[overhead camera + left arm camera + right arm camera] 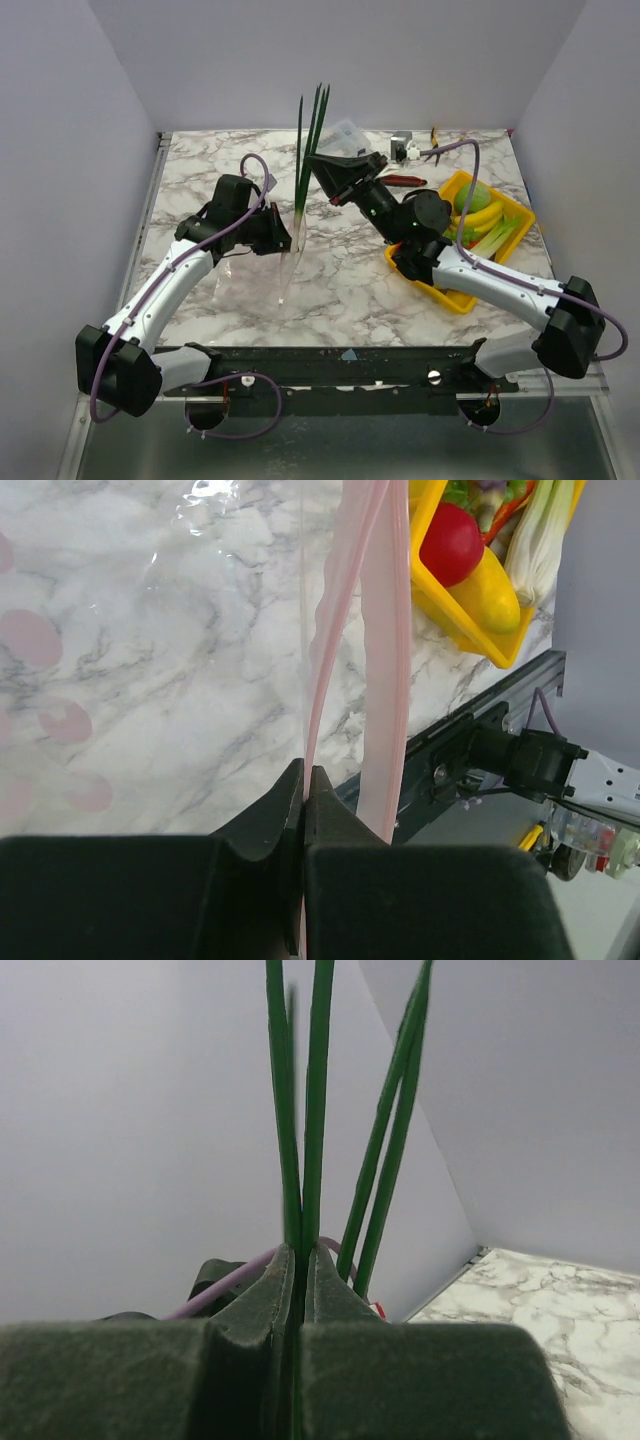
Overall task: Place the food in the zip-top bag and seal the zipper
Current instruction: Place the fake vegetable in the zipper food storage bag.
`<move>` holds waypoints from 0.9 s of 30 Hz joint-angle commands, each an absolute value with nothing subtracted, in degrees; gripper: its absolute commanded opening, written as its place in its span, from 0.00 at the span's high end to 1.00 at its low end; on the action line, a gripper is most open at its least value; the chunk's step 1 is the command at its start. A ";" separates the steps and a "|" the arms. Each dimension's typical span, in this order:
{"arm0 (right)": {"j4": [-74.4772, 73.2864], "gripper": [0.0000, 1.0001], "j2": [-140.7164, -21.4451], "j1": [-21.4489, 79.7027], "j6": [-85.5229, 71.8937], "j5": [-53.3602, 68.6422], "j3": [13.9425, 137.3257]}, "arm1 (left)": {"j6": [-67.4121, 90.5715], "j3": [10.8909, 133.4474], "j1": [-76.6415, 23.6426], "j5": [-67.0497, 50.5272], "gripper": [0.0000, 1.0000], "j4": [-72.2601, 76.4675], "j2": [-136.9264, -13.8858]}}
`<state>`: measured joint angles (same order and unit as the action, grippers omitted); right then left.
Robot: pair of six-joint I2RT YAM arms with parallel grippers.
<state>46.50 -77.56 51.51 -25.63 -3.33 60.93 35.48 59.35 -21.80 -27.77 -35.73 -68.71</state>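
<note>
Your right gripper (302, 1252) clamps the stalk (300, 150) upright, white end toward 6 o'clock; your left gripper (304, 772) pinches the zipper (385, 630) just beside it.

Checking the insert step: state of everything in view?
Left gripper: shut on zipper edge.
Right gripper: shut on stalk.
Stalk: upright, white end down by bag mouth.
Bag: mouth edge lifted, unsealed.
Zipper: strips apart, open.
Tray: holds tomato and more.
</note>
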 commanded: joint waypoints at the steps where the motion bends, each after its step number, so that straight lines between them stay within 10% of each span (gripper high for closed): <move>1: 56.23 1.00 -81.46 52.37 -22.52 -1.57 61.79 | 36.12 60.95 -21.29 -30.69 1.00 -34.84 -68.77; 27: 68.56 1.00 -82.47 61.99 -16.46 -6.08 46.89 | 44.16 65.87 -15.19 -36.76 1.00 -32.39 -64.83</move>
